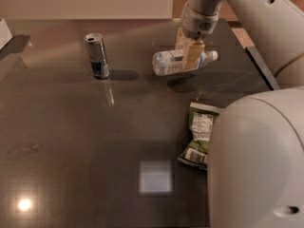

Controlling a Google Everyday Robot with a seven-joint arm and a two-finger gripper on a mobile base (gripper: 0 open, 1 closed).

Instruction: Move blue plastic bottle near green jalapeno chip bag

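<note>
Blue bottle points right — end effector clamps it.

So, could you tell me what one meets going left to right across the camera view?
A white object at the left edge, can, blue plastic bottle clamped in the gripper. The green jalapeno chip bag, nearer the camera, overlaps the bottle's span, so I omit it.

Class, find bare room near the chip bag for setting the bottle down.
Bare tabletop lies left of the green jalapeno chip bag, and between it and the tool holding the blue plastic bottle. Crowded: the bag's right, hidden behind the robot's body.
</note>
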